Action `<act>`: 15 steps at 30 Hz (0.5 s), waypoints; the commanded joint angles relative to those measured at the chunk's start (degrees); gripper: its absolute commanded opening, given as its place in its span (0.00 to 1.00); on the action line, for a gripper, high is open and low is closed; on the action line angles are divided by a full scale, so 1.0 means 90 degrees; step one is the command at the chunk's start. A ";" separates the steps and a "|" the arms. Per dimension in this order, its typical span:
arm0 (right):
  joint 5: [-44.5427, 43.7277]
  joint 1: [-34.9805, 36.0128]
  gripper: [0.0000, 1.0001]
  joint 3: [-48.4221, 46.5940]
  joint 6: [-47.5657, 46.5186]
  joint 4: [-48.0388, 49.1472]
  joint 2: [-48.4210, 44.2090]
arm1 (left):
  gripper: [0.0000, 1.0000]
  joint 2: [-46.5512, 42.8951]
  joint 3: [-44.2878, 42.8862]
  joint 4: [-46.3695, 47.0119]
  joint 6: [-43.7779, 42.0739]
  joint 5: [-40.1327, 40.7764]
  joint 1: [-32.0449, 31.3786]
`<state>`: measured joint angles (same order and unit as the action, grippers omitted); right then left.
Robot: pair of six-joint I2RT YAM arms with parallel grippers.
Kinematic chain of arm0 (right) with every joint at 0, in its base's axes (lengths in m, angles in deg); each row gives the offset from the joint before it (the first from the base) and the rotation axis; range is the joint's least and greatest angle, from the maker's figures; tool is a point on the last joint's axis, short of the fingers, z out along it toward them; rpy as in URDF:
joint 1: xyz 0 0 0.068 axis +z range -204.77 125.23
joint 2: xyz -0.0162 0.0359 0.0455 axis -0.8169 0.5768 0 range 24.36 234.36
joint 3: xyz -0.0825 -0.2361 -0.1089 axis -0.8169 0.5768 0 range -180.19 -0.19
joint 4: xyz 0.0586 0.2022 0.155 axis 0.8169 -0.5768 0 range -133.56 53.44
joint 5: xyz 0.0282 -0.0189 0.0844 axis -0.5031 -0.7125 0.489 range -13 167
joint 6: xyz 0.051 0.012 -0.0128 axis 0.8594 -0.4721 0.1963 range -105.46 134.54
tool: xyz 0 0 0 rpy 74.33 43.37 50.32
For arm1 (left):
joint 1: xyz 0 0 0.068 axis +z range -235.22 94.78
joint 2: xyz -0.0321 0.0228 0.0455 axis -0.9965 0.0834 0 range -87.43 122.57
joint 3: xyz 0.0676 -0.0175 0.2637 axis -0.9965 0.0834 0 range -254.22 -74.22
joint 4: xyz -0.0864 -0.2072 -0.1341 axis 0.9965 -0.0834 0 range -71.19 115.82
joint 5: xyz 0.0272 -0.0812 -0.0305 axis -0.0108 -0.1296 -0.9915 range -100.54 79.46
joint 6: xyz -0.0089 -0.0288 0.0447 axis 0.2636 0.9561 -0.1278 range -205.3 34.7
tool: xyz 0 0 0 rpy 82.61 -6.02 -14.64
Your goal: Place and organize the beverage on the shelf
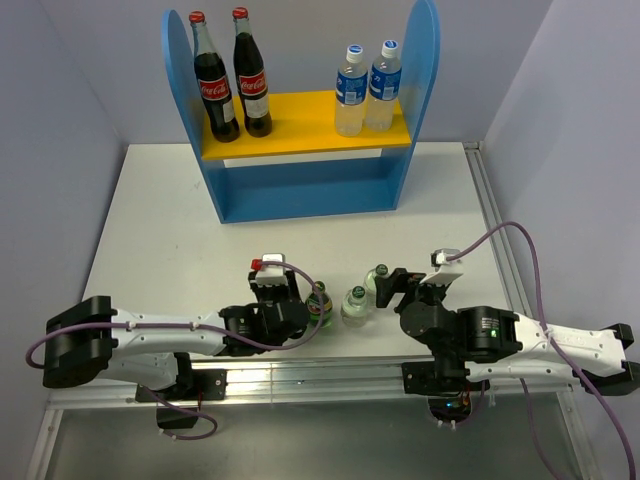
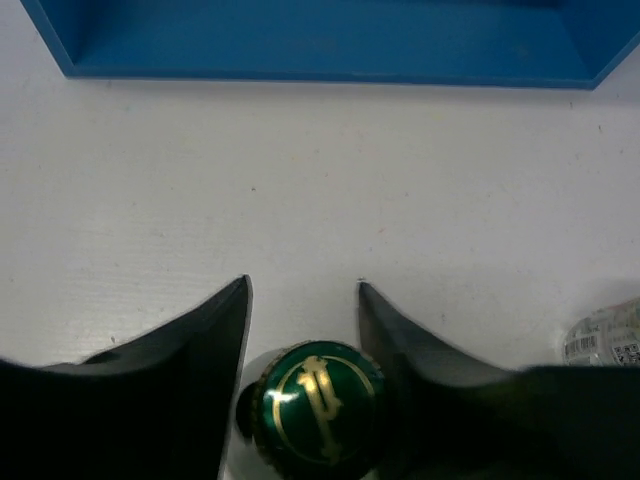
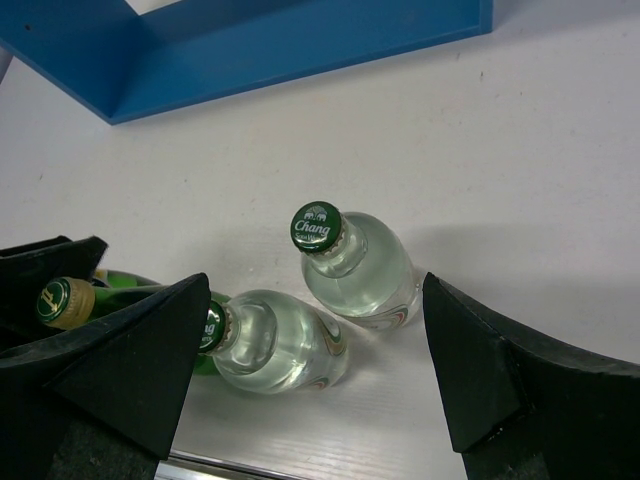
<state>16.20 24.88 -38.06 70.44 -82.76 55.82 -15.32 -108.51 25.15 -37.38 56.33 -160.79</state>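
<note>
**Left tool opens by a green bottle; right tool stands wide by the clear pair**

From above, the left arm lies low along the near edge of the worktop, stretched out toward the right. The left tool is opening by a green bottle standing near the middle. The right arm reaches in from the right with its elbow folded low. The right tool points left with its fingers spread, just beside two clear bottles to the right of the green one. At the far side, the shelf carries two water bottles on the right of its yellow board and two cola bottles on the left.

The left wrist camera looks along the dark fingers. They sit on either side of the green bottle's gold-marked cap, the right one against it, and the shelf's blue base is far ahead.

The right wrist camera shows both fingers wide apart and holding nothing. The two green-capped clear bottles stand upright and close together ahead of the gap. The green bottle peeks out behind the left finger.
</note>
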 commanded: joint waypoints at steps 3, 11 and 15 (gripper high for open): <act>-0.0188 0.0046 0.93 0.0047 0.0020 0.0181 0.0069 | 0.79 0.0190 0.0225 -0.0199 0.0378 -0.0311 0.0047; -0.0188 0.0046 0.93 0.0077 -0.0039 0.0211 0.0059 | 0.90 0.0034 0.0527 -0.0385 0.0886 -0.0574 0.0037; -0.0198 0.0046 0.93 0.0077 -0.0049 0.0250 0.0078 | 0.89 0.0189 0.0742 -0.0307 0.1246 -0.0682 -0.0050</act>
<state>16.20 24.88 -38.00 69.96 -82.34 56.15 -14.01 -103.76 23.71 -29.43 51.74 -160.74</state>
